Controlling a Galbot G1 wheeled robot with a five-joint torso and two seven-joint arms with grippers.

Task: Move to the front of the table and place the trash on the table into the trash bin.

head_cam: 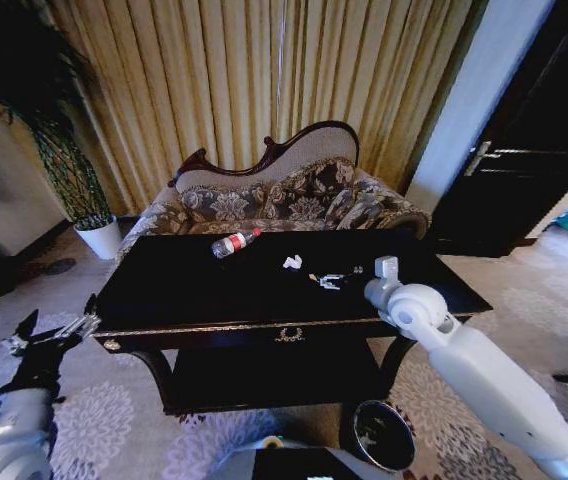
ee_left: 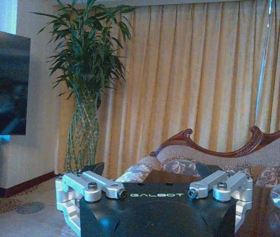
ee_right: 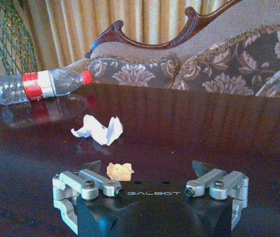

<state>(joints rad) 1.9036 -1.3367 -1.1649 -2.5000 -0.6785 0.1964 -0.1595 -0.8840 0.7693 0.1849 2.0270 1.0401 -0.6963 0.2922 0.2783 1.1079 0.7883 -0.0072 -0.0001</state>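
Reaching over the dark glossy table [head_cam: 164, 290], the right gripper [ee_right: 147, 170] hovers low with its fingers apart, seemingly lined up on a small orange-tan scrap [ee_right: 120, 171], while the bottle [ee_right: 39, 85] and a white paper scrap [ee_right: 98, 131] lie beyond, the trash bin [head_cam: 384, 434] waits on the floor below, and the left gripper [head_cam: 52, 335] idles open beside the table's left end.

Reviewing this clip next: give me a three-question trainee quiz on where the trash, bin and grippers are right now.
1. True or false: the bottle lies on its side on the table.
2. Where is the bin? A) on the table B) on the floor by the table's front right C) on the sofa
3. Fill in: the right gripper is over the table with an orange scrap between its open ____.

Key: 1 true. 2 B. 3 fingers. The left gripper waits open, off the table's left end; a white paper scrap lies beyond the right gripper.
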